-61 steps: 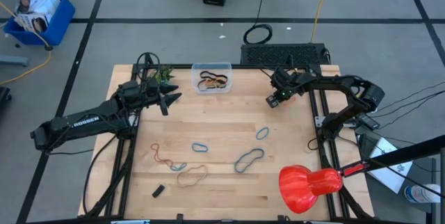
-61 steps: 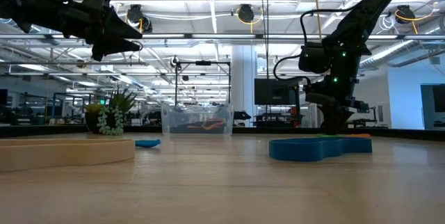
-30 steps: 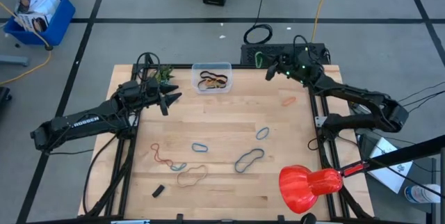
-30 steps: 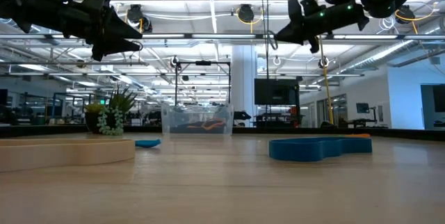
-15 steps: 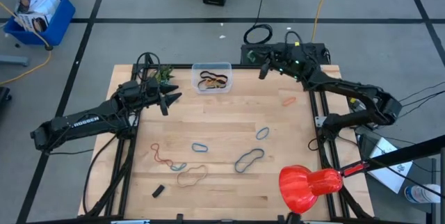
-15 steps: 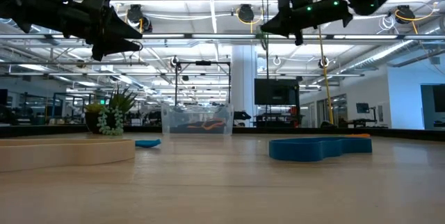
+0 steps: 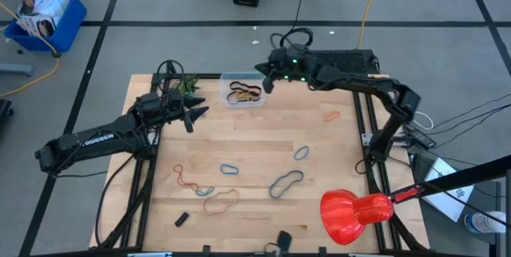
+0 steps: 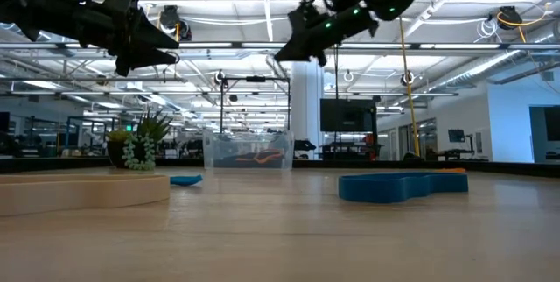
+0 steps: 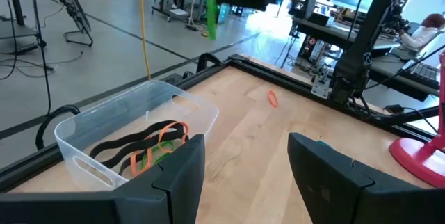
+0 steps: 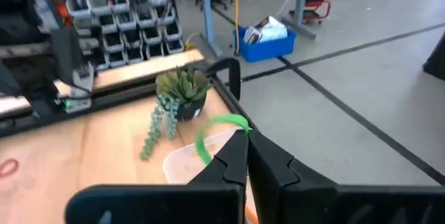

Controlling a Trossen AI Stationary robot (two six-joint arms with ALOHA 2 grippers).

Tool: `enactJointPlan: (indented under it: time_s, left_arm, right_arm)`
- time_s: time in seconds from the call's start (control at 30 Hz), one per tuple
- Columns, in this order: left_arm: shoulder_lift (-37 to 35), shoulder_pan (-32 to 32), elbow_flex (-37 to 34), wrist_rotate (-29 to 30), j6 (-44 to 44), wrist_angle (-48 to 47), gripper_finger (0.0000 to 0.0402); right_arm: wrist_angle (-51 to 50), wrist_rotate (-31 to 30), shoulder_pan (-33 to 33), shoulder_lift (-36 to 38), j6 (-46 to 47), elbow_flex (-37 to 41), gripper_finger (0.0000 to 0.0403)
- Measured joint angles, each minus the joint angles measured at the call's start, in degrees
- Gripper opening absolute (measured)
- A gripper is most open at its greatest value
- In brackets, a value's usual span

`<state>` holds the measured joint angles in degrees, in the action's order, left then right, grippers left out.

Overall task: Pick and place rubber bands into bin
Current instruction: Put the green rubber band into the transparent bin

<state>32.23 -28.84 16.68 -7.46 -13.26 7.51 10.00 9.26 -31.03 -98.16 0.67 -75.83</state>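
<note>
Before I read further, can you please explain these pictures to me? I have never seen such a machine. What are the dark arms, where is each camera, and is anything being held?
These are two robot arms at a wooden table, each ending in a two-finger gripper. One camera looks straight down from above, one looks level across the table top, and one sits on each wrist.

The right gripper hangs above the bin, a small clear tub at the table's far edge, and pinches a green rubber band; the left wrist view shows it dangling. The left gripper waits nearby, open and empty.

The bin already holds black and orange bands. More rubber bands lie loose on the wood, besides a small potted plant and a small black block.
</note>
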Motion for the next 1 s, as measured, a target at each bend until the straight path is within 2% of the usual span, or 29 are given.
enactJointPlan:
  time_s: [0.47, 1.0]
  left_arm:
    - [0.02, 0.01, 0.00, 0.00, -0.06, -0.02, 0.0214]
    - [0.02, 0.00, 0.00, 0.00, -0.07, -0.04, 0.0214]
  right_arm:
    - [-3.01, 0.04, 0.04, -15.38, -0.48, -1.47, 0.0000]
    - [-4.24, -0.11, 0.07, -16.44, -0.48, -1.47, 0.0002]
